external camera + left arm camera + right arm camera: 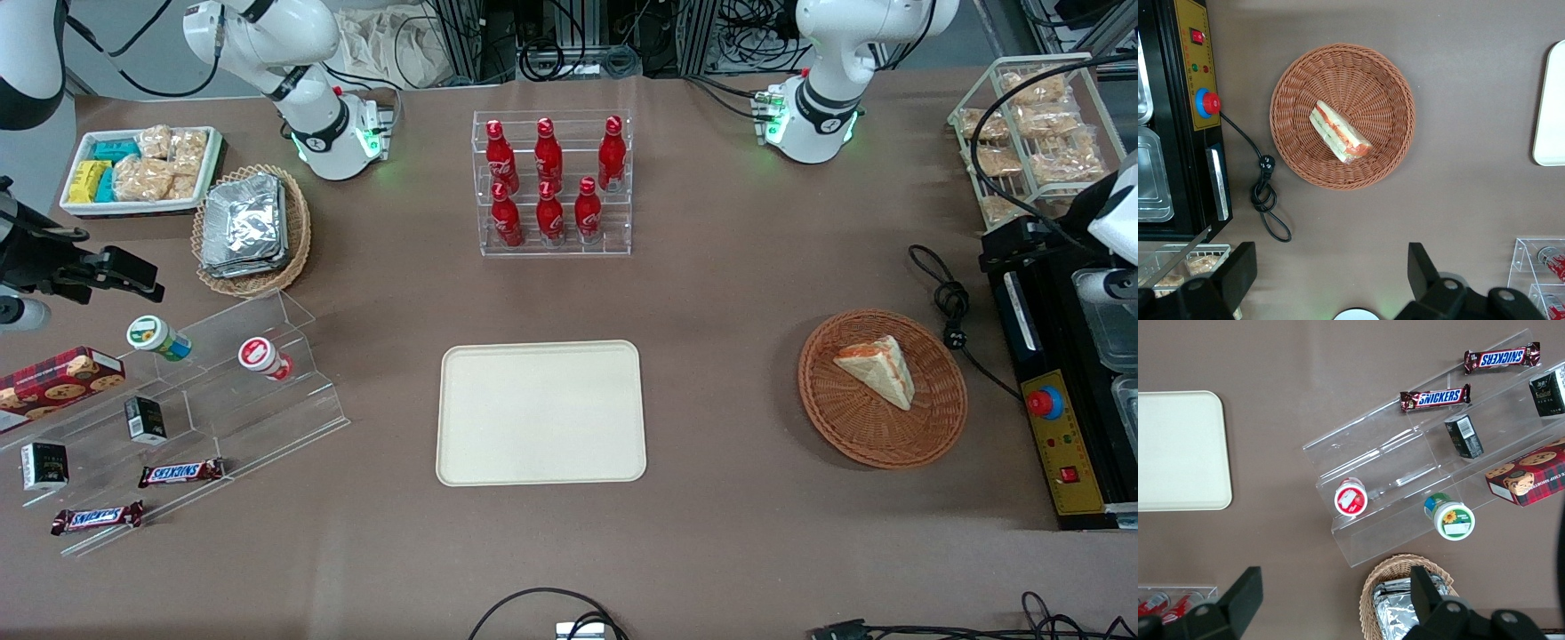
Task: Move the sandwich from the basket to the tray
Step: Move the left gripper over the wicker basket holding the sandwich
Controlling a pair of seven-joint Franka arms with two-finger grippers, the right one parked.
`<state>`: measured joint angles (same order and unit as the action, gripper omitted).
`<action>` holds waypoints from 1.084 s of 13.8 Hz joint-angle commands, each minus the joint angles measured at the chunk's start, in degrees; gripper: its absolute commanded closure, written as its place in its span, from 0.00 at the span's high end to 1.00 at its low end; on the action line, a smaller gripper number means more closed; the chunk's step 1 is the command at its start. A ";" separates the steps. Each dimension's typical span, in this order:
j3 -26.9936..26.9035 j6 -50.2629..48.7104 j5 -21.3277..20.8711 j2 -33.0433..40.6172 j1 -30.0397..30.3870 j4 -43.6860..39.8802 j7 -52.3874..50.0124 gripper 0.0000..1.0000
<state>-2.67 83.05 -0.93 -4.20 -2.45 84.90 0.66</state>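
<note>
Table [729, 293]: brown surface; the far edge shows near the top of the front view.
Black machine [1062, 391]: at the working arm's end of the table, cut off by the frame edge; only the panel with its red button and part of the metal pans is visible.
Tray [540, 413]: cream rectangle, flat on the table, nearer the front camera than the bottle rack [553, 182]. Fully visible in the front view; only one rounded edge enters the left wrist view [1553, 107].
Basket [882, 388]: round reddish-brown wicker, well apart from the tray, toward the working arm's end. Whole rim visible in both the front and left wrist [1342, 116] views.
Cable [1263, 193]: black, coiled, with plug, between basket and machine, clear of the rim.
Sandwich [877, 368]: in the basket, off-centre toward 12 o'clock in the front view. Long axis runs 10 to 4 o'clock; the narrow tip points to 4 o'clock. Bread face is up in the front view; the orange-red and green filling edge shows in the left wrist view [1339, 132]. Wrap hard to make out.
Gripper [1331, 273]: suspended above bare table beside the basket, touching nothing. Fingers spread wide, grasping nothing; only the two dark finger [1238, 270] bodies are visible. Partly visible at the right edge of the front view.
</note>
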 commanded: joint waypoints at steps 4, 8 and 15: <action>1.08 -1.14 -0.65 -1.59 -0.36 -0.88 -7.06 1.00; 1.61 1.83 -0.74 -2.22 -0.36 2.10 -15.57 0.98; 1.61 24.13 -0.30 4.36 0.08 25.80 -27.02 0.96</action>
<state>-1.15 100.19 -0.93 -5.34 -2.58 100.51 -23.81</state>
